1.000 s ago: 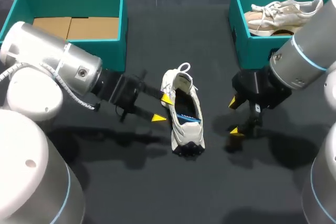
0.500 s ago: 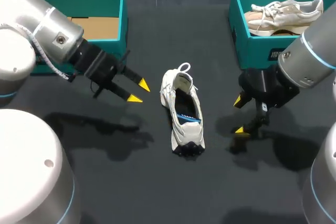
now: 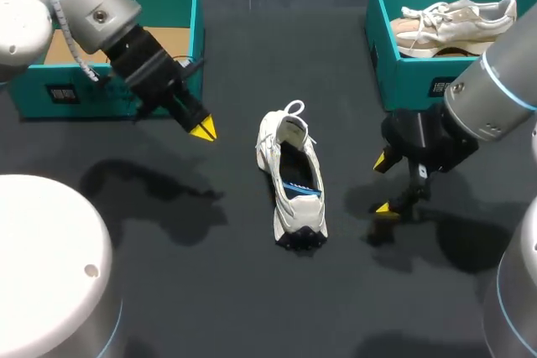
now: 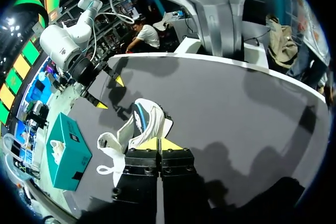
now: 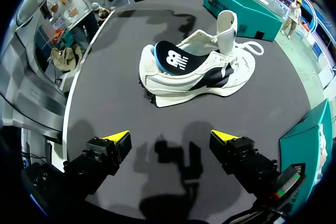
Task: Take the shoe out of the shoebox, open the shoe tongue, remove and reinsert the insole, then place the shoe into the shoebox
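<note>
A white shoe [image 3: 292, 182] lies on the dark table's middle, heel toward the front edge, tongue and laces at the far end. Its black insole [image 5: 170, 59] with a blue edge sits in the opening. My left gripper [image 3: 202, 129] hangs shut and empty in front of the left teal shoebox [image 3: 195, 39], well left of the shoe. In the left wrist view the shut yellow tips [image 4: 159, 144] point at the shoe [image 4: 142, 127]. My right gripper [image 3: 382, 184] stands open to the shoe's right; in its wrist view the shoe [image 5: 194, 72] lies ahead of its gripper [image 5: 170, 137].
The left teal box has a bare cardboard floor [image 3: 126, 44]. A second teal box [image 3: 379, 48] at the back right holds a beige shoe [image 3: 453, 23]. Dark table surface [image 3: 252, 291] spreads around the white shoe and toward the front edge.
My left arm has drawn back from the shoe's side, up and to the left toward the left box, and its fingers have closed on nothing. The right arm shifted slightly, then stayed put.
</note>
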